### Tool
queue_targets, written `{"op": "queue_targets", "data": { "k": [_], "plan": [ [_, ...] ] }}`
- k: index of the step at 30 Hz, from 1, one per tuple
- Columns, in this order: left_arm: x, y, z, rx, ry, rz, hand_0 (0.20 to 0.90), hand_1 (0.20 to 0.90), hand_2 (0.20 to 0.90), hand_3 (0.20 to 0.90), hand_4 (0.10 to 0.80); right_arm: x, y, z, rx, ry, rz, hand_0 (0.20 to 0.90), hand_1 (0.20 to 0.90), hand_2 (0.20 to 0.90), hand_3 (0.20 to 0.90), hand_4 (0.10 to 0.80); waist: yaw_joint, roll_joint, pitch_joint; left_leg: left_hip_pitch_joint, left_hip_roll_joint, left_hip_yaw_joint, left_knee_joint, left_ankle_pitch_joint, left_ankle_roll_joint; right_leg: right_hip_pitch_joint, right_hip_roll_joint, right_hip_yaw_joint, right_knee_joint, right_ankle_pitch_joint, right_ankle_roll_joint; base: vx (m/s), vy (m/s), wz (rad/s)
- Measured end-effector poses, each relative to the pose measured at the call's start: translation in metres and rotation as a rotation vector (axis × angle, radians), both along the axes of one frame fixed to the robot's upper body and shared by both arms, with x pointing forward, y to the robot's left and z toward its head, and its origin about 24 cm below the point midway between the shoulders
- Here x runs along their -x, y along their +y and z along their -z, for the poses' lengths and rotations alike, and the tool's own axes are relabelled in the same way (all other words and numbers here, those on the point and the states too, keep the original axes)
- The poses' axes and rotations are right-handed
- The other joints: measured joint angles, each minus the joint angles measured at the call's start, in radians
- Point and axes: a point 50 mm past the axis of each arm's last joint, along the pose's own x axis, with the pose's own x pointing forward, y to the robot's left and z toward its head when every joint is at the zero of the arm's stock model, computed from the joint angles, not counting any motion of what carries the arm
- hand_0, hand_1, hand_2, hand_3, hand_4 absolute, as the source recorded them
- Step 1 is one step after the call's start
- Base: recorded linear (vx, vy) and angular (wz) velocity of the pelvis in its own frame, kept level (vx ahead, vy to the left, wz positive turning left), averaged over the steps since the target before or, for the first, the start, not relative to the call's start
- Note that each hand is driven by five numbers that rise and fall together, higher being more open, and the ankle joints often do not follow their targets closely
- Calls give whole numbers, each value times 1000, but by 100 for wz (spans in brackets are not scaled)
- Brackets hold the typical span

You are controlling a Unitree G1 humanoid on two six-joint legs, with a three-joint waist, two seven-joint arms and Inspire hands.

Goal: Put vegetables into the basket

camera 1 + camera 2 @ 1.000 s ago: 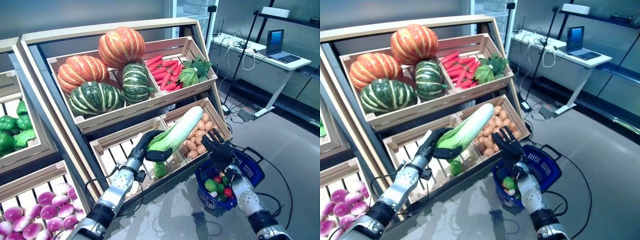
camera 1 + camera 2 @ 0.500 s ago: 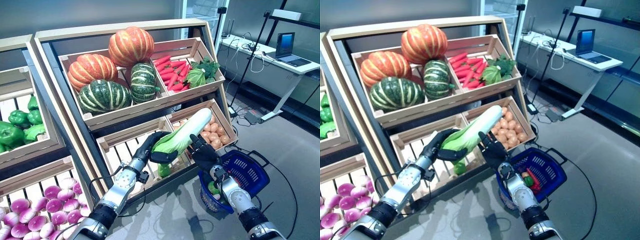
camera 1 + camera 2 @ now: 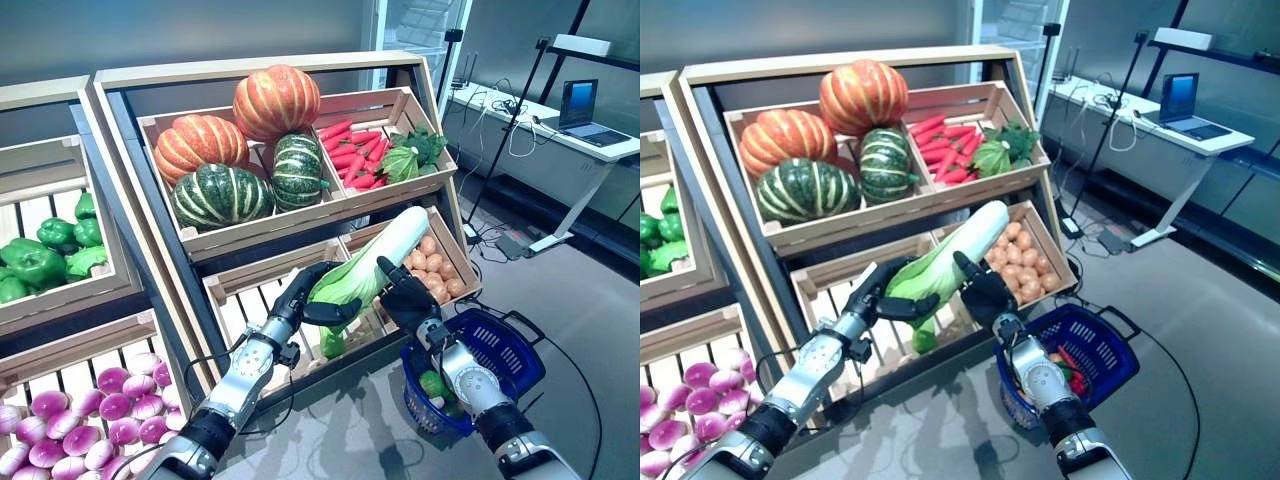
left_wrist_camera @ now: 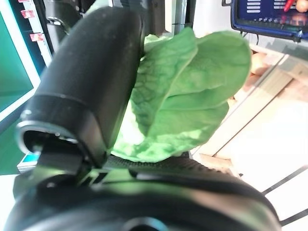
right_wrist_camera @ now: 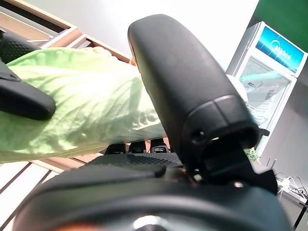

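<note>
1. The robot's left hand (image 3: 300,296) has its dark fingers curled round the leafy green end of a long white and green cabbage (image 3: 372,262).
2. The right hand (image 3: 408,303) touches the middle of the same cabbage from the other side. Its thumb and fingers are still spread open, as the right wrist view shows.
3. So only the left hand holds the cabbage up in the air. It slants in front of the lower wooden crates, with its white end higher and pointing to the robot's right.
4. The dark blue plastic basket (image 3: 505,352) sits on the grey floor (image 3: 600,300), below the right arm. The cabbage is not in the basket.
5. A few small red and green vegetables (image 3: 432,385) lie inside the basket.
6. A wooden crate of round brown potatoes (image 3: 432,266) is just behind the cabbage.
7. Up on the wooden shelf, orange and green striped pumpkins (image 3: 240,150) fill one crate. Red carrots (image 3: 352,165) lie in the next crate.
8. Green peppers (image 3: 45,250) and purple turnips (image 3: 80,430) are far to the robot's left.
</note>
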Motion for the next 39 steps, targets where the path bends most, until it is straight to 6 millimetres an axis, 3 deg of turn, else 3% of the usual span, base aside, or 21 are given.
{"op": "queue_targets", "data": {
  "k": [3,4,5,6,24,25,26,27,34,37,39],
  "plan": [
    [3,-4,1,-10,9,66,300,300,300,300,400,-4,-5,0,74,-2,-2,900,900,900,900,800,3,0,0,0,0,-1,0,1,-1,0,0,-1,0,1,-1,0,0,0],
    [4,-7,1,-14,14,97,300,300,300,300,400,-7,-6,0,127,5,1,846,846,846,846,764,3,0,0,0,0,-1,0,2,-1,0,0,-1,0,1,-1,0,0,0],
    [5,-9,2,-7,27,104,300,300,300,300,400,-10,-9,0,176,2,0,658,658,658,658,638,2,0,0,0,0,-2,0,2,0,0,0,-1,0,1,-1,0,0,0],
    [5,-9,3,-2,39,103,300,300,300,300,400,-11,-10,0,212,-7,-5,300,300,300,300,400,1,0,0,0,1,-2,0,2,-1,0,0,-1,0,1,-1,0,0,0],
    [7,-9,3,43,78,109,300,300,300,300,400,-15,-7,-4,239,-36,12,300,300,300,300,400,-2,1,0,-8,1,-16,0,5,-1,-1,-1,-12,0,1,-2,0,-1,1],
    [7,-9,3,43,78,109,674,674,674,674,649,-15,-7,-4,239,-36,12,300,300,300,300,400,-2,1,1,-9,1,-16,0,5,-1,-1,-1,-12,0,1,-2,0,0,0],
    [7,-9,3,42,77,108,674,674,674,674,649,-15,-8,-4,239,-36,13,300,300,300,300,400,-2,1,1,-9,1,-16,0,5,-1,-1,-1,-12,0,1,-2,0,0,0],
    [6,-8,2,41,75,105,900,900,900,900,800,-15,-8,-4,240,-37,14,300,300,300,300,400,-2,2,1,-10,1,-17,0,5,-1,-2,-1,-12,0,1,-2,0,0,0],
    [14,-17,10,-80,69,185,900,900,900,900,800,-14,-22,5,319,21,72,300,300,300,300,400,-5,5,3,-10,0,-13,0,5,-1,-4,1,-8,0,1,-2,0,0,0],
    [21,-15,21,-98,105,184,900,900,900,900,800,-13,-45,11,361,65,145,300,300,300,300,400,-9,10,6,-11,1,-8,0,4,0,-7,1,-5,0,1,-2,-7,-13,-4],
    [27,-2,35,-109,165,120,900,900,900,900,800,-11,-76,14,404,102,248,300,300,300,300,400,-10,15,10,-11,1,1,0,4,0,-11,2,1,0,1,-2,1,-11,-9]
  ]
}}
